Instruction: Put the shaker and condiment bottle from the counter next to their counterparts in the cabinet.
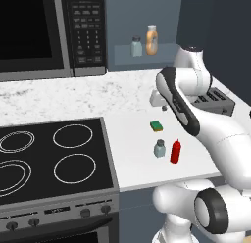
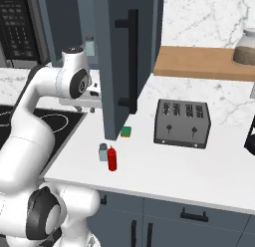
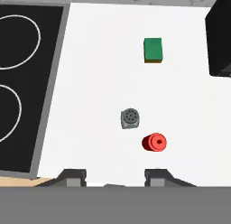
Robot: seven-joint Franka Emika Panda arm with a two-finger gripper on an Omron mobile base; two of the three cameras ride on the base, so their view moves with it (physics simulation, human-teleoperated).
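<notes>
Nothing is placed yet. The small grey-blue translucent shaker (image 1: 160, 148) and the red squeeze bottle (image 1: 176, 151) stand side by side on the white marble-look table (image 1: 132, 154). The pincer (image 3: 115, 177) hovers above them, open and holding nothing. The dark blue-grey cabinet (image 1: 142, 21) holds only the pale shaker (image 1: 137, 46) and orange-tan bottle (image 1: 152, 40).

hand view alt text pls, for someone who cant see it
Looking straight down on a white counter: a grey-capped shaker beside a red condiment bottle, a green sponge farther off, and a black stovetop along the left.
</notes>
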